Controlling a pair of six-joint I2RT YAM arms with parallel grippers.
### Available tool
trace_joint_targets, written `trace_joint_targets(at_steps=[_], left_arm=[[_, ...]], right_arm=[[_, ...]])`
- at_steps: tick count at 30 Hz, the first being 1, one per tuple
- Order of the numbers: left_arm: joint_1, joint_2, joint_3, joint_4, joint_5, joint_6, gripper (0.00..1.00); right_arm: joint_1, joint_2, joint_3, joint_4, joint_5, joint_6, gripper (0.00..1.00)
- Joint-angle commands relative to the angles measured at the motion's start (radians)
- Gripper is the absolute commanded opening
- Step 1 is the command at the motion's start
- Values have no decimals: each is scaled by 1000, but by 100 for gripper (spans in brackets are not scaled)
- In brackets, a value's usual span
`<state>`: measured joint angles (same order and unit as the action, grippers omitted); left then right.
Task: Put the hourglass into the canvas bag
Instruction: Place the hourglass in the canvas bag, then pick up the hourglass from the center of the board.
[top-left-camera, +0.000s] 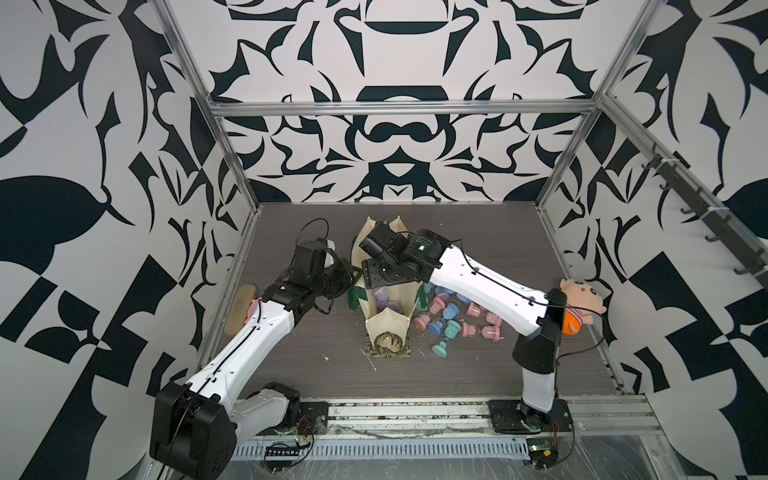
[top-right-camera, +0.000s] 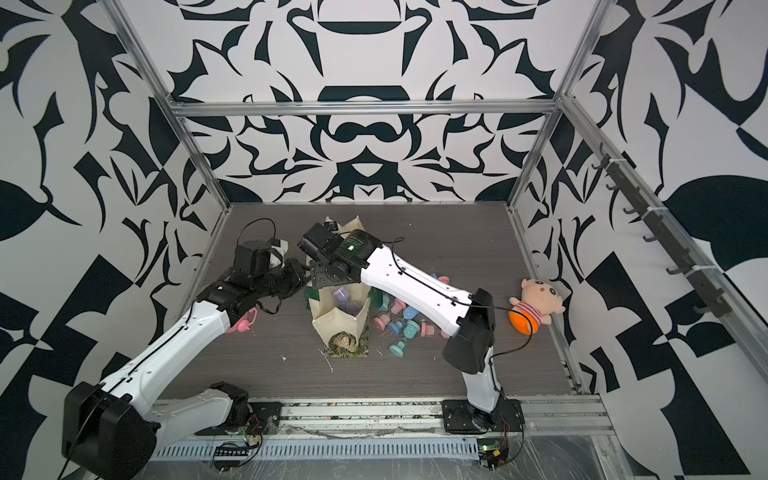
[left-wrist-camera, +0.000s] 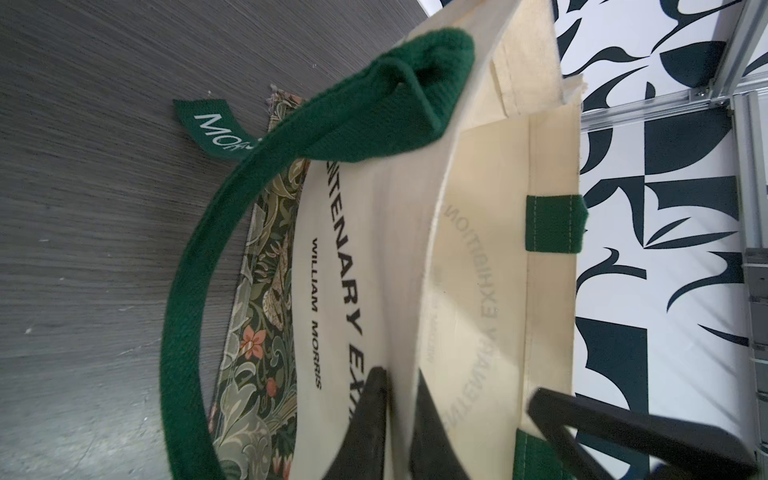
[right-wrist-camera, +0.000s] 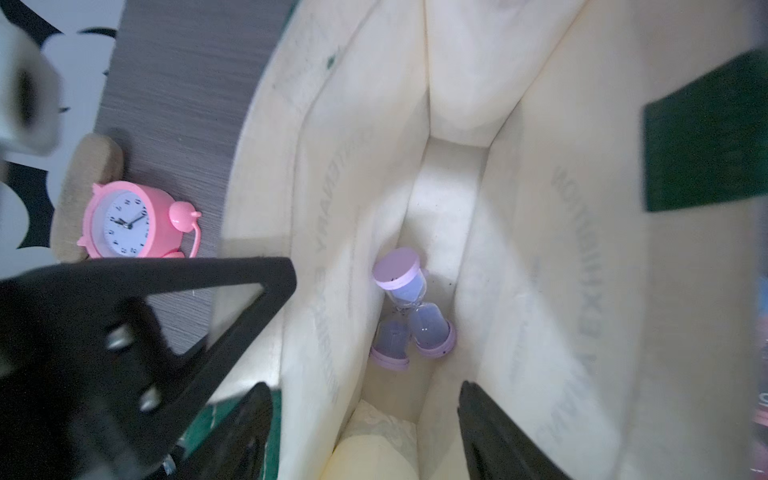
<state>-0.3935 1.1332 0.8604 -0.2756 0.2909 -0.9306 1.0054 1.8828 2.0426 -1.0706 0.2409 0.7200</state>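
The cream canvas bag (top-left-camera: 390, 324) (top-right-camera: 340, 324) stands open in the middle of the table, its dark green handle (left-wrist-camera: 187, 291) hanging outside. In the left wrist view my left gripper (left-wrist-camera: 401, 374) pinches the bag's near wall (left-wrist-camera: 374, 232) at the rim, one finger on each side of the cloth. My right gripper (right-wrist-camera: 363, 386) hangs open over the bag's mouth with nothing between its fingers. Two purple hourglasses (right-wrist-camera: 409, 291) (right-wrist-camera: 392, 345) lie on the bag's bottom, between its inner walls (right-wrist-camera: 540, 249). In both top views a purple hourglass (top-left-camera: 384, 297) (top-right-camera: 345, 299) shows inside the bag.
Several pastel hourglasses (top-left-camera: 449, 316) (top-right-camera: 399, 320) lie loose right of the bag, under my right forearm. A pink alarm clock (right-wrist-camera: 129, 224) rests by a cork board (top-left-camera: 241, 307) at the left edge. A plush doll (top-left-camera: 582, 303) (top-right-camera: 536, 305) sits far right. A pale roll (right-wrist-camera: 374, 453) lies inside the bag.
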Motion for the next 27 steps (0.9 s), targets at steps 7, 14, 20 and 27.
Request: trace_joint_targets(at_steps=[7,14,20,27], left_arm=[[1,-36,4,-34,-15,-29,13],[1,-37,8,-33,3,-34,9],[1,-37,5,-31,3,-34,5],[2,-32,-2,-24,1,-36,2]], right_arm=[[-13,-282,-190,21,364,-30,90],[-245,-556,-601,185,238,-35,93],[-526,-636,-863,196,38,-114,83],[-719,-548,-992,201,-106,-202,69]])
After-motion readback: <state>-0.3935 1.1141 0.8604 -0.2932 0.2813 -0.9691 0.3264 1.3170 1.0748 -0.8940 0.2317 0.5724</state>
